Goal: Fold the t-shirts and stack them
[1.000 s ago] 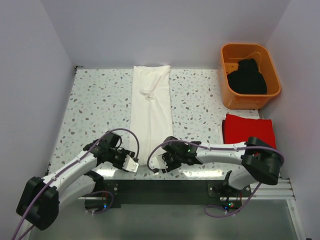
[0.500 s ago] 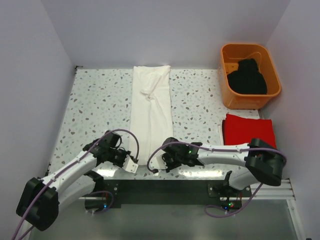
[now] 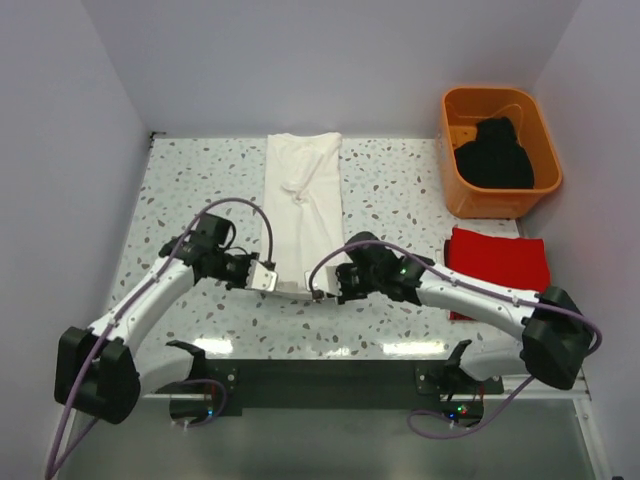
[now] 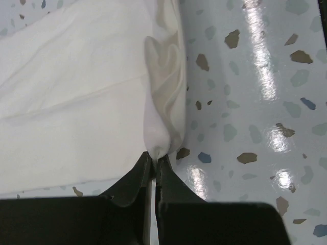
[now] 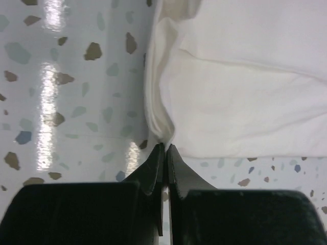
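The white t-shirt was laid out as a long narrow strip down the middle of the speckled worktop, its far end near the back wall. Its near edge was gripped at both corners. The left pincer was clamped tight on a bunched fold of white cloth at the left corner, and the right pincer was likewise closed on the right corner. No gap was visible between the fingers of either. The two pincers were held facing each other across the hem. Whether the hem was raised off the worktop could not be told for certain from above. The red t-shirt was lying folded flat at the right edge, well apart from the white one. The black t-shirt was heaped inside the orange tub at the far right corner.
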`<action>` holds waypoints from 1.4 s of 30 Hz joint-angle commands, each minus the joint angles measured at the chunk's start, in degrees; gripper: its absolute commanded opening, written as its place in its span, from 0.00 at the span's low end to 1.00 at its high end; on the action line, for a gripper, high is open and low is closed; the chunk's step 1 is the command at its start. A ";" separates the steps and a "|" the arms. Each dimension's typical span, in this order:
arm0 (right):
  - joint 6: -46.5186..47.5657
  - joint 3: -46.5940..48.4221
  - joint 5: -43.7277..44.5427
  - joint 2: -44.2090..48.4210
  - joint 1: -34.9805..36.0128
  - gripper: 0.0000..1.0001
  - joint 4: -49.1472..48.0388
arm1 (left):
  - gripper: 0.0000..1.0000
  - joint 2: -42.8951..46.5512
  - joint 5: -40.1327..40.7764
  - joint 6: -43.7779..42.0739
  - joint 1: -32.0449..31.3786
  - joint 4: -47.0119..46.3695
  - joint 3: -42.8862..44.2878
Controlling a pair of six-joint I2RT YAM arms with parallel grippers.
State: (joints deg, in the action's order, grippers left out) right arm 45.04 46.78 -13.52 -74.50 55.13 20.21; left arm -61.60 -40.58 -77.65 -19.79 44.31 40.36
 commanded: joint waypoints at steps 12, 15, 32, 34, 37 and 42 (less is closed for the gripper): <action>16.83 27.73 -15.57 -24.71 -20.23 0.00 4.93 | 0.00 -32.51 -3.63 -0.58 10.73 -6.78 27.39; 18.94 34.23 -16.97 -30.85 -22.69 0.00 6.51 | 0.00 -38.58 -3.10 -0.05 11.61 -7.14 35.28; 23.17 58.15 -18.91 -52.67 -28.85 0.00 8.80 | 0.00 -57.40 -0.29 4.61 13.02 -12.49 51.57; 23.43 58.68 -18.48 -53.38 -29.12 0.00 8.62 | 0.00 -58.27 0.15 4.61 13.11 -12.32 52.45; 23.87 58.16 -17.77 -53.82 -29.21 0.00 6.70 | 0.00 -59.42 0.76 5.05 13.11 -12.94 52.80; 22.20 57.19 -15.93 -54.09 -29.21 0.00 3.01 | 0.00 -60.56 3.75 7.94 13.11 -15.39 53.24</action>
State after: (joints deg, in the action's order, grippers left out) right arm 66.76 102.78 -29.30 -128.31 26.17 27.79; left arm -121.47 -38.30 -72.34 -7.49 32.58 90.89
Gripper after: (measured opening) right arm 0.022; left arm 0.048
